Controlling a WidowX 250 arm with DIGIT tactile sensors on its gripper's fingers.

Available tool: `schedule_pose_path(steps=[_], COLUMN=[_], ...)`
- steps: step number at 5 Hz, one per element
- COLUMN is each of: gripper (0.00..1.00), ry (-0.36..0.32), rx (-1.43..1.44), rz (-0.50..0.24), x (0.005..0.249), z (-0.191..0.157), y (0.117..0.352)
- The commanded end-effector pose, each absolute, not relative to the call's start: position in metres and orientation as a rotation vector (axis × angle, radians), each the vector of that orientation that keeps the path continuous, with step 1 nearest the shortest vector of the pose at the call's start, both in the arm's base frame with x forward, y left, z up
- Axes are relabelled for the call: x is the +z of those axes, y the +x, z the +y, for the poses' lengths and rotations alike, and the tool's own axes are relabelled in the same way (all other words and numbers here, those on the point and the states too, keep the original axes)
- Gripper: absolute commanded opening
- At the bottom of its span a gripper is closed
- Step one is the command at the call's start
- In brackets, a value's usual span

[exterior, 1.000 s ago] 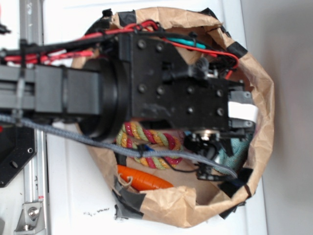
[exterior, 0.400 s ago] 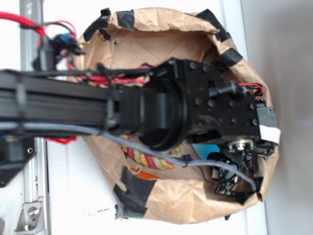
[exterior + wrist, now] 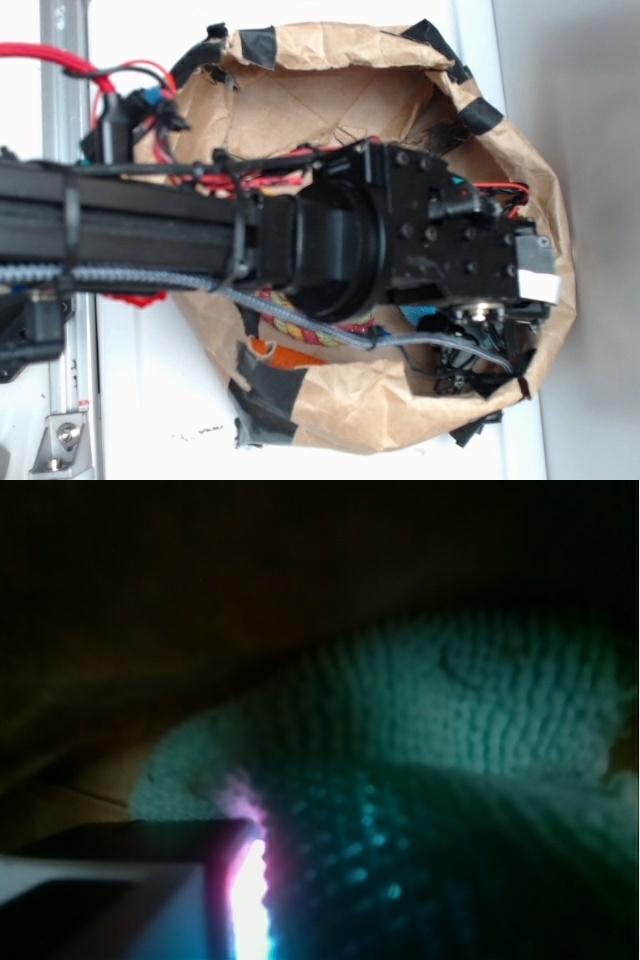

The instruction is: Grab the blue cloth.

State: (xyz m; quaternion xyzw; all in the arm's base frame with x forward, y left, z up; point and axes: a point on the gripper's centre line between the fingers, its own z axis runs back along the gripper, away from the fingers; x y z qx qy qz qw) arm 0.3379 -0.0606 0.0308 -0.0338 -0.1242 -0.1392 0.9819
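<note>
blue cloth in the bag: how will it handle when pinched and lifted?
The blue cloth shows looped terry pile and soft folds, so it's probably floppy and will drape. The fuzzy surface likely grips rather than slips. It looks light, so it may snag instead of sliding.

Exterior view bright, evenly lit, white surface washed out, arm (image 3: 150,235) soft and slightly blurred. Wrist view very dark, blurry; blue cloth (image 3: 480,710) dimly lit, magenta-white glare streak just below-left of it, upper area black.

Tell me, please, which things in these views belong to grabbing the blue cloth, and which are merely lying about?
For the job:
- blue cloth
- pincer, hidden down inside the bag

Lying about:
- braided rope toy
- orange carrot toy
- paper bag holding everything
</note>
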Motion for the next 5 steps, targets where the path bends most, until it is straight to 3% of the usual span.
schedule_pose_path(steps=[1, 2, 3, 4, 5], gripper=[0.00, 0.00, 0.00, 0.00, 0.00], ry=[-0.088, -0.125, -0.182, -0.112, -0.086], rx=[-0.284, -0.065, 0.091, 0.195, 0.208], rz=[-0.363, -0.365, -0.296, -0.221, -0.194], x=[0.077, 0.127, 0.164, 0.183, 0.187], z=[-0.064, -0.036, -0.005, 0.011, 0.018], y=[0.318, 0.285, 0.267, 0.264, 0.269])
